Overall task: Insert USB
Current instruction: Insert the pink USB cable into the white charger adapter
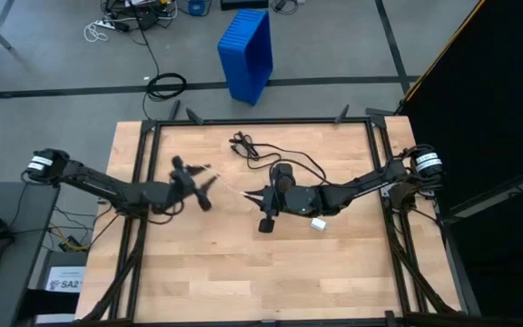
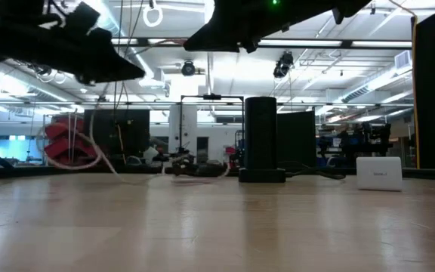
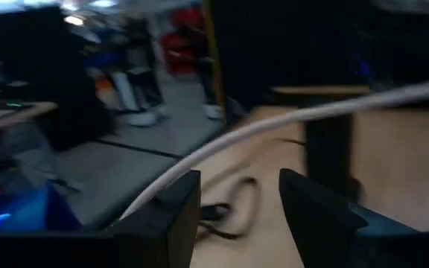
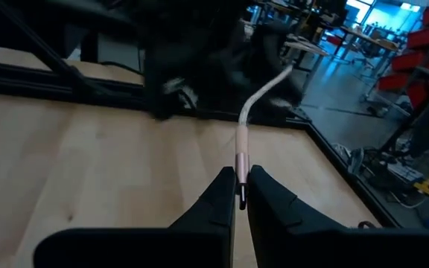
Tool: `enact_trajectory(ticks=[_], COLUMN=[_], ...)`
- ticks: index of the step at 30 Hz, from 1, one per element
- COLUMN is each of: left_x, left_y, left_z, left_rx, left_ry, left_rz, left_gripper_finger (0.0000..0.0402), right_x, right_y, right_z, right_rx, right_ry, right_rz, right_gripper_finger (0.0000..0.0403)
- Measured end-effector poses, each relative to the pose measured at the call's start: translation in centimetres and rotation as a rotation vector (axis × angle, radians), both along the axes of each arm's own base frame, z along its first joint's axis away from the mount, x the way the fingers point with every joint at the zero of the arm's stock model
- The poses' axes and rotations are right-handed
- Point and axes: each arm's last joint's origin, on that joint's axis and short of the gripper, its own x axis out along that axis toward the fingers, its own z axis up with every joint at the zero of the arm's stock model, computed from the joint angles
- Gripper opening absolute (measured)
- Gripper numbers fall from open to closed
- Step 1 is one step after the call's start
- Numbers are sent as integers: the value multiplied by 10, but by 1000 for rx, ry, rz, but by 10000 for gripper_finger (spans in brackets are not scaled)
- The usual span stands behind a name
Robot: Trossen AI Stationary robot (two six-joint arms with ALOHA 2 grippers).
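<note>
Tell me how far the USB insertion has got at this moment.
Done: the right gripper is shut on the white cable near its plug end, lifted off the table. In hand: the left gripper hovers nearby, fingers open, cable passing it. Left: the plug is not in any port; the black device stands apart.

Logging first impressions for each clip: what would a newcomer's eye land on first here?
Most striking is the pale cable pinched at its connector end between the right gripper fingers, held up above the wooden table near its middle. The left gripper hangs close by, fingers open, with the same cable running past it. A dark upright block stands on the table, a small white box beside it.
</note>
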Motion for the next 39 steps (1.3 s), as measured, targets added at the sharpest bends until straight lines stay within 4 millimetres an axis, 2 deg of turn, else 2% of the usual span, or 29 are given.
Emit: enact_trajectory(ticks=[4,8,10,13,16,18,23,28,33,39], left_x=[-20,-25,-22,-18,-13,-12,-11,-6,-2,-1], left_y=[5,6,4,-1,-6,-8,-8,-10,-14,-19], left_z=[6,5,2,-1,3,5,2,-3,7,12], left_rx=[11,19,16,-9,-60,-87,-150,-176,-131,-105], left_ry=[-58,-52,-43,-37,-69,-83,-80,-60,-161,-211], left_rz=[148,161,83,-141,-375,-460,-468,-487,-572,-653], left_gripper_finger=[168,166,166,165,165,165,169,189,208,209], right_x=[-1,-1,-1,0,0,1,1,2,3,3], right_y=[2,2,0,-3,-6,-8,-8,-7,-11,-16], right_z=[-1,-2,-2,-3,-3,-3,-1,1,1,1], right_rx=[-2,0,1,0,5,15,25,34,45,47], right_ry=[6,18,25,29,27,23,7,-16,-17,-17], right_rz=[5,4,-4,-15,-24,-31,-16,4,-1,-7], right_gripper_finger=[0,0,0,0,0,0,0,0,0,0])
